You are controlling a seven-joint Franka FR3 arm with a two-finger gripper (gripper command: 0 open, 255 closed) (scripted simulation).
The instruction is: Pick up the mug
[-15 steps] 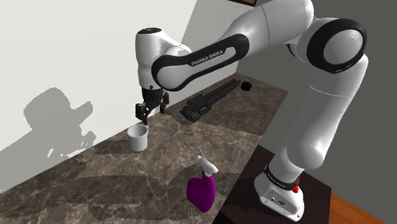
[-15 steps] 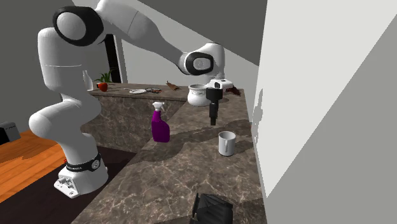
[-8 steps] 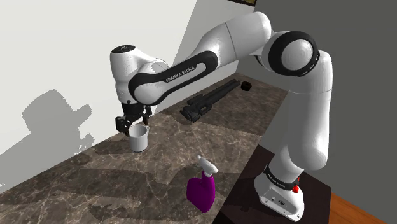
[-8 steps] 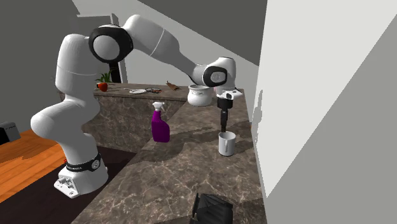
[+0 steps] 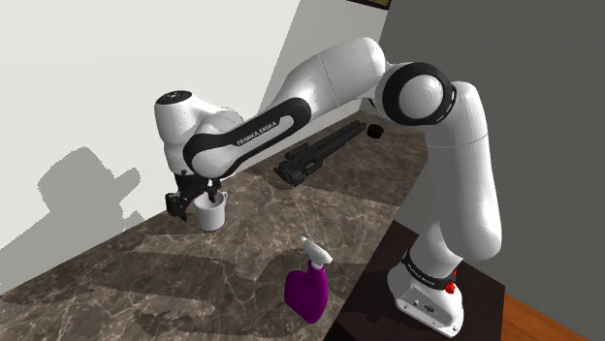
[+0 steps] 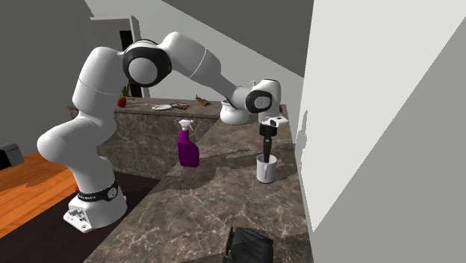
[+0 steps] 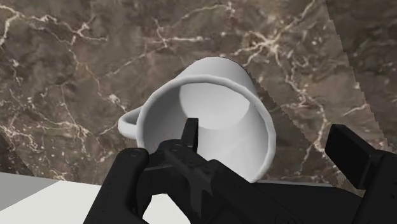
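Observation:
A white mug point(image 5: 212, 216) stands upright on the dark marble counter point(image 5: 252, 262), close to the white wall. My black gripper point(image 5: 195, 201) has come down onto it from above, pointing downward. In the second exterior view the gripper point(image 6: 266, 155) reaches into the mug's point(image 6: 266, 172) top. In the wrist view the open gripper point(image 7: 267, 130) straddles the mug's point(image 7: 213, 92) wall. One finger sits inside the mug and the other outside its rim, on the side away from the handle point(image 7: 127, 122). The fingers stand apart and do not clasp the wall.
A purple spray bottle point(image 5: 307, 289) stands near the counter's front edge. A long black object point(image 5: 315, 155) and a small black item point(image 5: 375, 131) lie farther along the counter. The white wall point(image 5: 97, 97) runs just behind the mug. A white pot point(image 6: 233, 113) sits on the far counter.
The arm has swung toward the shoulder view's left and lowered. The gripper went from above and beside the mug down onto its rim. The fingers stayed open.

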